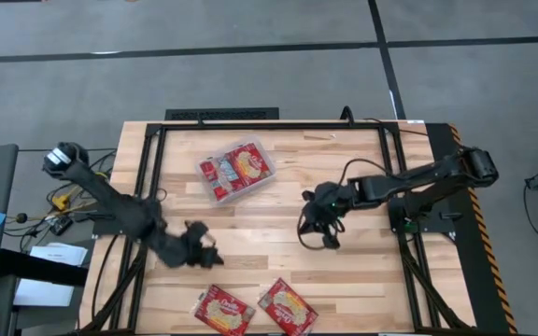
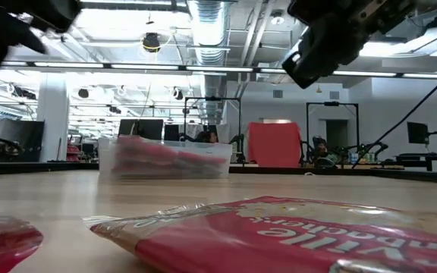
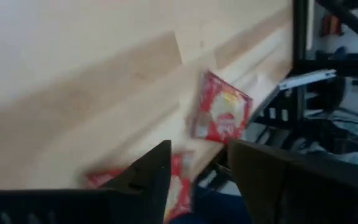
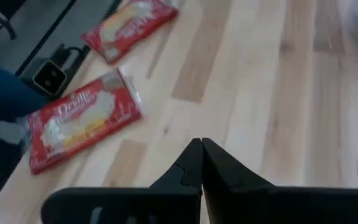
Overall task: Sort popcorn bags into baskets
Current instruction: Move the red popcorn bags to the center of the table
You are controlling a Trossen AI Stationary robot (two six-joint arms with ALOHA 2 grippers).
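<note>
Most of the sorting looks done: the clear plastic basket (image 1: 237,170) sits toward the 11 o'clock part of the wooden desk (image 1: 362,271) and already holds red popcorn bags, though how many are stacked inside cannot be counted. Two popcorn bags remain loose at the 6 o'clock edge of the desk, one (image 1: 222,309) just beside the other (image 1: 287,307), both face up with the yellow popcorn picture showing. The left gripper (image 1: 208,250) hovers above the desk near the 7 o'clock area, on the basket side of those two bags, its jaws apart and empty in the left wrist view. The right gripper (image 1: 318,233) hangs over the middle of the desk toward 3 o'clock, jaws pressed together with nothing between them. So two bags are left to move, by my reading, and the left arm seems best placed for the next pick. On the nearer bag (image 4: 79,127) in the right wrist view, white lettering reads roughly "Orville"; the smaller print below is too blurred to read.
</note>
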